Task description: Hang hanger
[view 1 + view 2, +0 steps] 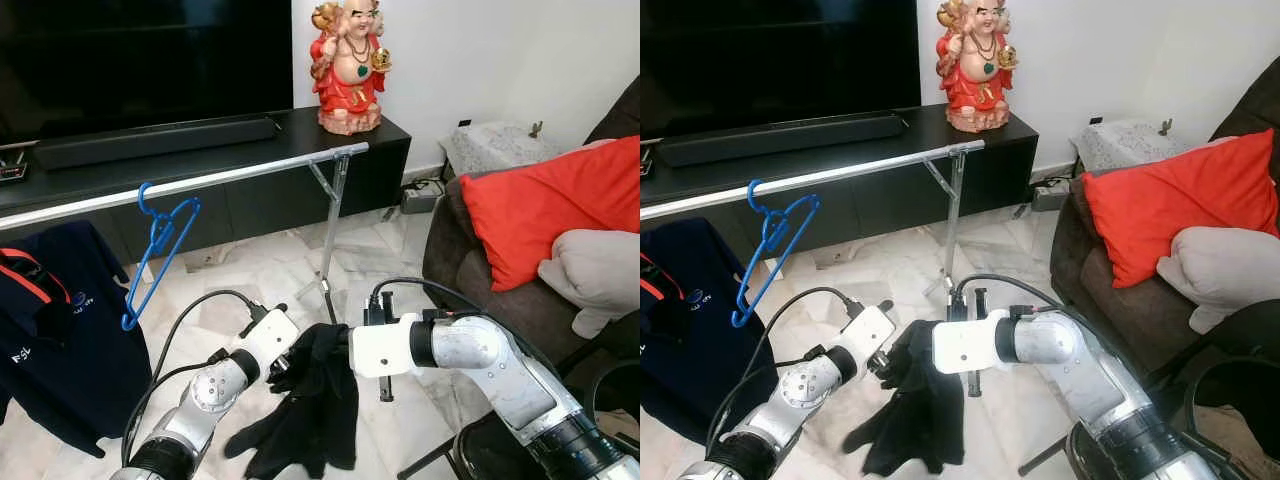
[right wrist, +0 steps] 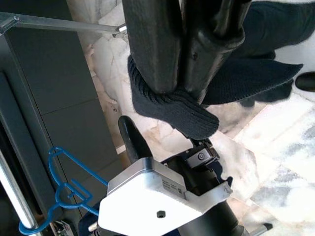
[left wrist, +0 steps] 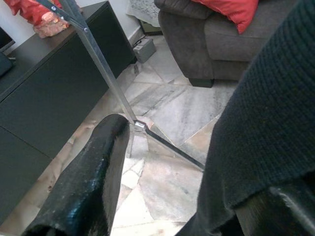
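The right gripper (image 2: pixel 183 73) is pinching a fold of a black knitted garment (image 1: pixel 318 400) between its two fingers, which are pressing tight together on the cloth in the right wrist view, and the garment is hanging down from that grip low over the marble floor (image 1: pixel 275 270) in front of the robot. The left gripper (image 1: pixel 285 362) is reaching in from the other side at the same height, just beside the cloth; in the left wrist view one black finger (image 3: pixel 86 182) is standing apart from the other, so the jaws are spread, with the knit lying against the far finger, though whether they are gripping it cannot be told. A blue plastic hanger (image 1: pixel 155 260) is hanging by its hook on a long metal rail (image 1: pixel 200 182), tilting a little, with nothing on it. The rail is running across in front of a low black cabinet (image 1: pixel 250 140) and is resting on a folding metal leg (image 1: pixel 330 235). Further toward the robot's left, a dark blue shirt (image 1: pixel 60 340) with red and white trim is hanging below the rail. A red and gold figurine (image 1: pixel 348 65) is standing on the cabinet's end, beside a long black soundbar (image 1: pixel 150 140). On the robot's right, a brown sofa (image 1: pixel 470 260) is carrying a red cushion (image 1: pixel 560 210) and a beige cushion (image 1: pixel 595 275).
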{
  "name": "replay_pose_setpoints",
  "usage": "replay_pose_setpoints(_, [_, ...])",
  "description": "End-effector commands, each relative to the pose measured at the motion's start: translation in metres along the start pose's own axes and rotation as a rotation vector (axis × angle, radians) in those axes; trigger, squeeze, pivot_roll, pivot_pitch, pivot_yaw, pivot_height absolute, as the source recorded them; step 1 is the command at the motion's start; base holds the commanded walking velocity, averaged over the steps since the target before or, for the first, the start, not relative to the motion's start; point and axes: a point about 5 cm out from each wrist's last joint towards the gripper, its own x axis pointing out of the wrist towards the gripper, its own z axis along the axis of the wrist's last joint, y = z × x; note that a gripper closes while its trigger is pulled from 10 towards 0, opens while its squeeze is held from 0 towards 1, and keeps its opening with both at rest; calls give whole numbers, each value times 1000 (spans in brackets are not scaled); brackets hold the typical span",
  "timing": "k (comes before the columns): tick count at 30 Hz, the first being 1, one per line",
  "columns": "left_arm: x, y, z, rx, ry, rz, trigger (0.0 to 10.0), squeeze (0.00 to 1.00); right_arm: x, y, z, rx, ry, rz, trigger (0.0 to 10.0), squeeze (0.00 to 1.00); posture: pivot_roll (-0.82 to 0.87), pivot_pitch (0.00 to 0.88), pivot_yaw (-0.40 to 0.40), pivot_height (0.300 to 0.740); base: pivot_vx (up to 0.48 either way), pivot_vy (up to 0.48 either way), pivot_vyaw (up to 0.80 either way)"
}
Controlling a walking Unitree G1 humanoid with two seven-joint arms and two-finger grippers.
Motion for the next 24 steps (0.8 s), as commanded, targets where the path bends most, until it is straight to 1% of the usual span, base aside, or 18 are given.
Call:
replay_pose_setpoints(1, [0, 2, 2, -7, -11, 1, 0, 0, 0, -2, 5, -12, -31, -20, 10000, 0, 17, 50, 9, 740, 0, 0, 0])
replay_pose_setpoints(9, [0, -1, 2, -12, -10, -13, 0, 0, -1, -6, 15, 7, -93, -41, 10000, 0, 14, 49, 10, 740, 0, 0, 0])
replay_pose_setpoints(11, [1, -1, 2, -14, -10, -14, 0, 0, -1, -8, 20, 18, -123, -43, 10000, 0, 14, 46, 10, 740, 0, 0, 0])
replay_pose_setpoints(18, [1, -1, 2, -15, -8, -13, 0, 0, -1, -8, 20, 20, -127, -41, 10000, 0, 15, 43, 10, 740, 0, 0, 0])
replay_pose_setpoints(24, [0, 0, 1, -15, -5, -4, 0, 0, -2, -6, 16, 24, -104, -36, 10000, 0, 15, 45, 7, 740, 0, 0, 0])
